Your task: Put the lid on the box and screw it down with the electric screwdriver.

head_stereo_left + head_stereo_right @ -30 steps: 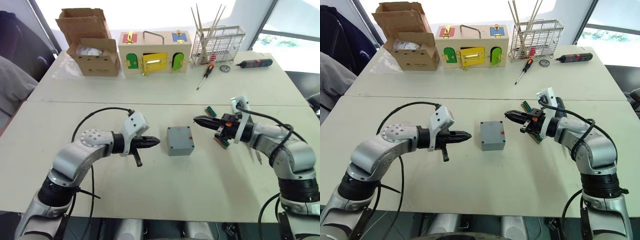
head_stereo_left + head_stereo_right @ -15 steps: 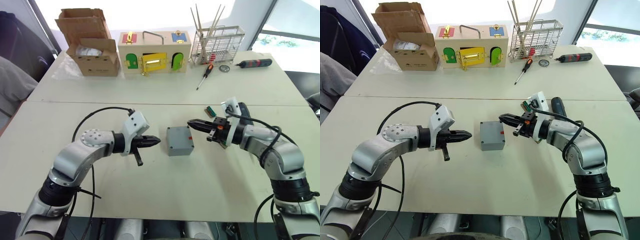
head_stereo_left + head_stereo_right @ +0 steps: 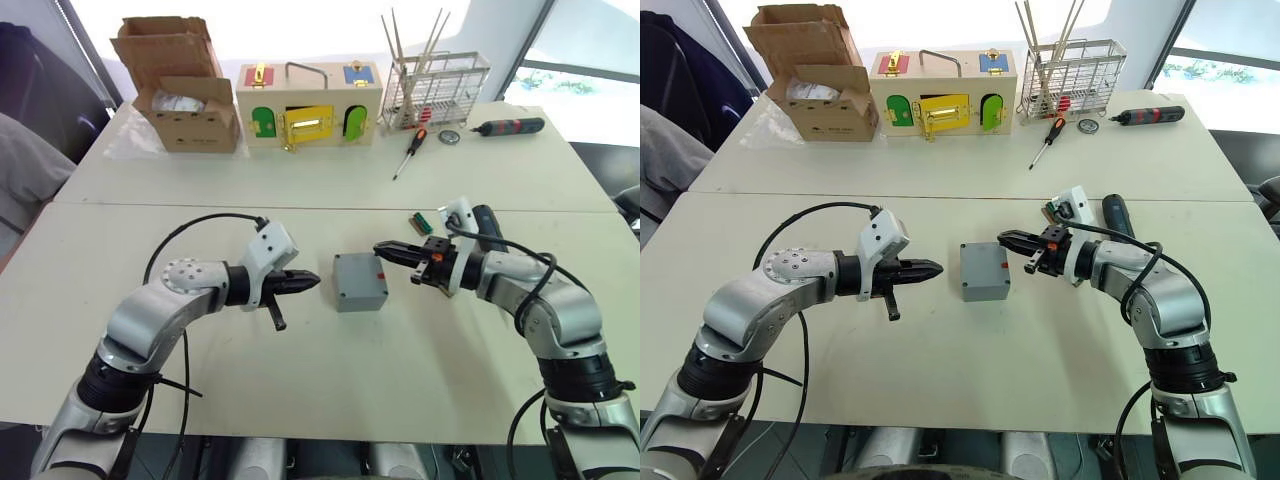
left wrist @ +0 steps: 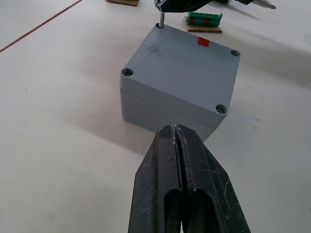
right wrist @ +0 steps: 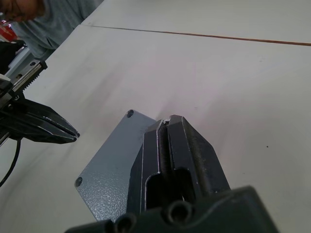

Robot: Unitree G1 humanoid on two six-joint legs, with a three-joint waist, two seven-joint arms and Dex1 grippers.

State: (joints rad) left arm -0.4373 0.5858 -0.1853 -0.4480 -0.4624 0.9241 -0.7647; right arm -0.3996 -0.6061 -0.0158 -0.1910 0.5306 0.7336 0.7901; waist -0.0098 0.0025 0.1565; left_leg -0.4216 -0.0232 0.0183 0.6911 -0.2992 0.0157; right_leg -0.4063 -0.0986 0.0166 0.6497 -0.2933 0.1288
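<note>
The grey box [image 3: 361,293] stands mid-table with the lid [image 4: 180,58] lying flush on it, a red mark near one edge. My right gripper [image 3: 381,249] is shut on a small metal screw [image 4: 160,18], whose tip stands in the lid's far corner hole. My left gripper [image 3: 313,283] is shut and empty, pointing at the box's left side a short gap away. The thick black electric screwdriver [image 3: 487,223] lies on the table behind my right forearm.
A green terminal block [image 3: 420,221] lies just beyond the box. Along the back stand a cardboard box [image 3: 185,85], a wooden box with coloured doors [image 3: 308,105] and a wire rack [image 3: 437,88], with a hand screwdriver [image 3: 408,152] and a slim driver [image 3: 510,126]. A person sits far left [image 3: 25,170].
My right gripper has moved left to the box's far right corner, uncovering the electric screwdriver behind it. The left arm and the box have stayed put.
</note>
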